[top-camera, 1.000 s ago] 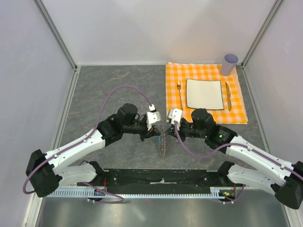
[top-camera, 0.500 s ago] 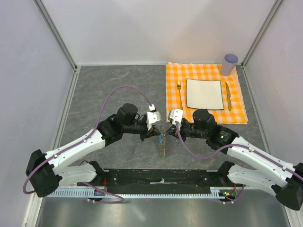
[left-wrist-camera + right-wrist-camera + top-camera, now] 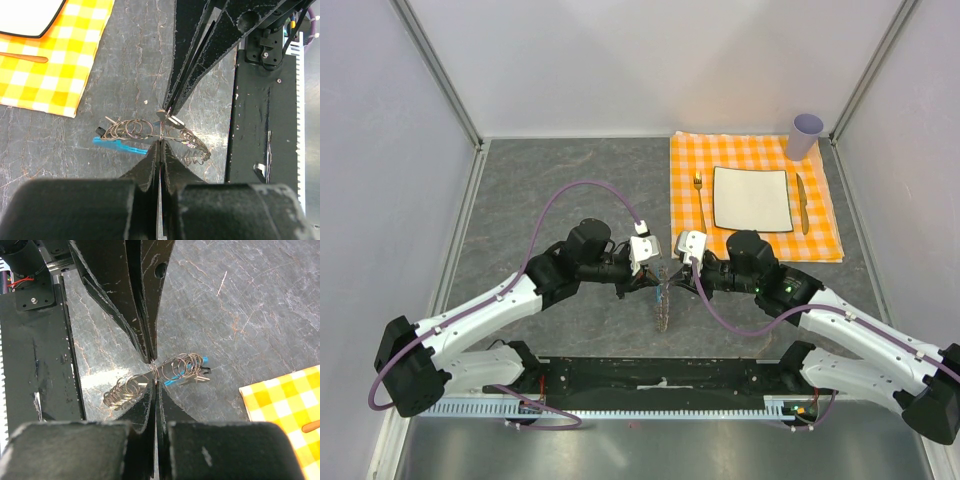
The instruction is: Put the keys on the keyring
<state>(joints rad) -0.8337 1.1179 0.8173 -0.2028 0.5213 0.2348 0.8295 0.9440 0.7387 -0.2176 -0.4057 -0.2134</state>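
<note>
The keyring (image 3: 664, 312) is a thin chain of wire loops with a blue tag (image 3: 120, 145) and a small black fob (image 3: 100, 131). It hangs above the grey table between the arms. In the right wrist view the keyring (image 3: 120, 392) shows with a small dark grey key (image 3: 196, 378) by the fob. My left gripper (image 3: 656, 282) and right gripper (image 3: 670, 282) meet tip to tip over the chain's middle. Both are shut on its thin wire. The left gripper (image 3: 160, 142) faces the right gripper (image 3: 167, 113), which has a small flat metal piece at its tips.
An orange checked cloth (image 3: 690, 160) at the back right carries a white plate (image 3: 752, 197), a fork (image 3: 699, 195) and a knife (image 3: 802, 203). A lilac cup (image 3: 806, 135) stands at its far corner. The black base rail (image 3: 660, 375) runs along the near edge.
Almost nothing differs. Both grippers stay shut together over the chain, and the right wrist has shifted only very slightly.
</note>
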